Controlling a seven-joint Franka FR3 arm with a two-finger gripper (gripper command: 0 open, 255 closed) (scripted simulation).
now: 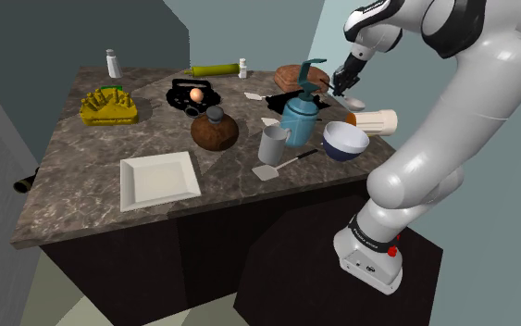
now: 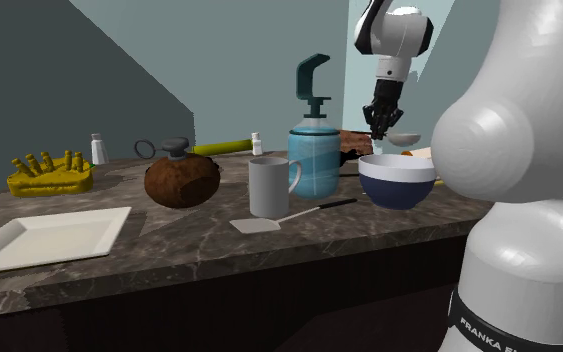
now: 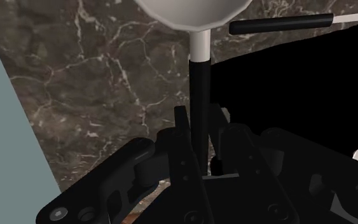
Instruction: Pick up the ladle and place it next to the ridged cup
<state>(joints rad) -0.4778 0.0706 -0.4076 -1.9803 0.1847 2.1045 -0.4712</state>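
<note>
My black gripper (image 1: pixel 344 85) hangs over the counter's far right corner, shut on the ladle's thin black handle (image 3: pixel 200 95). The ladle's white bowl (image 1: pixel 355 105) points away from the hand and sits just above a cream cup (image 1: pixel 377 121) that lies on its side. In the second exterior view the gripper (image 2: pixel 381 118) holds the ladle bowl (image 2: pixel 403 139) behind the blue bowl, above the counter. In the wrist view the gripper (image 3: pixel 199 121) clasps the handle from both sides, and the white bowl (image 3: pixel 193 13) hovers over the dark marble.
A teal spray bottle (image 1: pixel 300 116), a blue and white bowl (image 1: pixel 345 141), a grey mug (image 1: pixel 273 144) and a spatula (image 1: pixel 281 167) crowd the counter's right side. A brown round pot (image 1: pixel 215 130), a white square plate (image 1: pixel 159 179) and a yellow rack (image 1: pixel 108 106) lie further left.
</note>
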